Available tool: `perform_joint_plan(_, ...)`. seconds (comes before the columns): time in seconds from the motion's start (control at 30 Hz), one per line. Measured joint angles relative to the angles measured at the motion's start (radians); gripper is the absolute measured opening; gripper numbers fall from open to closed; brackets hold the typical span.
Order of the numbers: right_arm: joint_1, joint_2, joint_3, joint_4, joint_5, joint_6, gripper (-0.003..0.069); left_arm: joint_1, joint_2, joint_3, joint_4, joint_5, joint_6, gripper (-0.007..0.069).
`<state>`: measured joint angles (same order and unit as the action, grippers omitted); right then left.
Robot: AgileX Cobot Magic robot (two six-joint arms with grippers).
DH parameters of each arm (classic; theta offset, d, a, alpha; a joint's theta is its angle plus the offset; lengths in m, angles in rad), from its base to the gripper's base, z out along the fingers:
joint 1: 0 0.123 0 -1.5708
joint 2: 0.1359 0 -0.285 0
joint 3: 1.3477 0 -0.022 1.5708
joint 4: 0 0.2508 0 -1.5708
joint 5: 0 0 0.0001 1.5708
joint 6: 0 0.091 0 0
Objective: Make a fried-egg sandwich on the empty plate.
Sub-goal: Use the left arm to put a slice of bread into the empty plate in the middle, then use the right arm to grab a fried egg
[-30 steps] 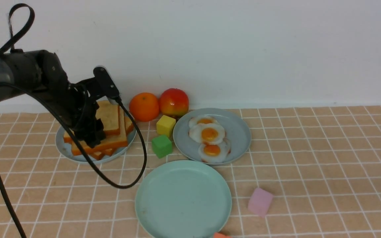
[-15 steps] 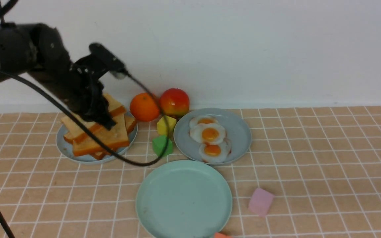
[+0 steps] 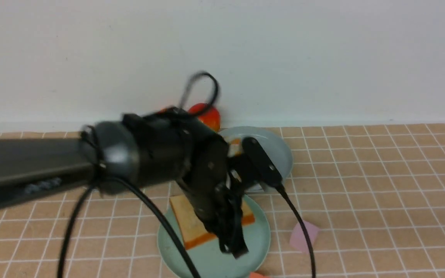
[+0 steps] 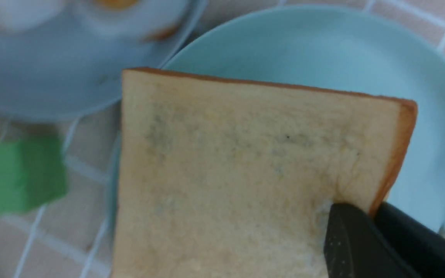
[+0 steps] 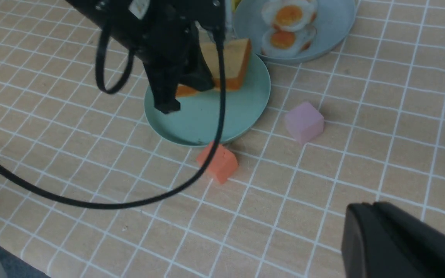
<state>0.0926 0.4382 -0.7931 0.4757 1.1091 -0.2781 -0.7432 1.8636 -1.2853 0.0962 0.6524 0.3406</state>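
My left gripper (image 3: 231,243) is shut on one edge of a toast slice (image 3: 191,220) and holds it tilted, low over the empty mint-green plate (image 3: 255,239). In the left wrist view the fingers (image 4: 346,231) pinch the toast (image 4: 238,166) partway along its crust edge, with the plate (image 4: 323,50) beneath. Three fried eggs lie on a blue-grey plate (image 5: 334,34) beyond the mint plate (image 5: 207,119). My right gripper (image 5: 363,208) is shut and empty above the table at the front right.
A pink block (image 3: 303,235) lies right of the mint plate and an orange block (image 5: 218,162) at its front edge. A green block (image 4: 14,173) sits beside both plates. A red apple (image 3: 209,114) stands at the wall. My left arm hides the toast pile.
My left arm has lifted a toast slice off the pile at the far left and swung right and forward with it, to above the mint plate.
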Motion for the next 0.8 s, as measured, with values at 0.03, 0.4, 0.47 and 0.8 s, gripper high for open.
perform_joint_plan(0.03, 0.0, 0.0, 0.0, 0.0, 0.004, 0.0, 0.0035, -0.005, 0.012, 0.0, 0.0, -0.003, -0.001, 0.0015)
perform_joint_plan(0.4, 0.0, 0.0, 0.0, -0.008, 0.005, 0.0, 0.0085, -0.009, 0.055, 0.0, -0.046, 0.028, -0.003, 0.0124)
perform_joint_plan(0.47, 0.0, 0.003, 0.0, -0.01, 0.0, 0.0, 0.011, -0.009, 0.055, 0.0, -0.07, 0.044, -0.003, 0.0176)
perform_joint_plan(0.8, 0.0, 0.03, 0.0, -0.011, -0.043, 0.0, 0.0279, -0.009, -0.021, 0.0, -0.096, 0.065, -0.003, 0.0322)
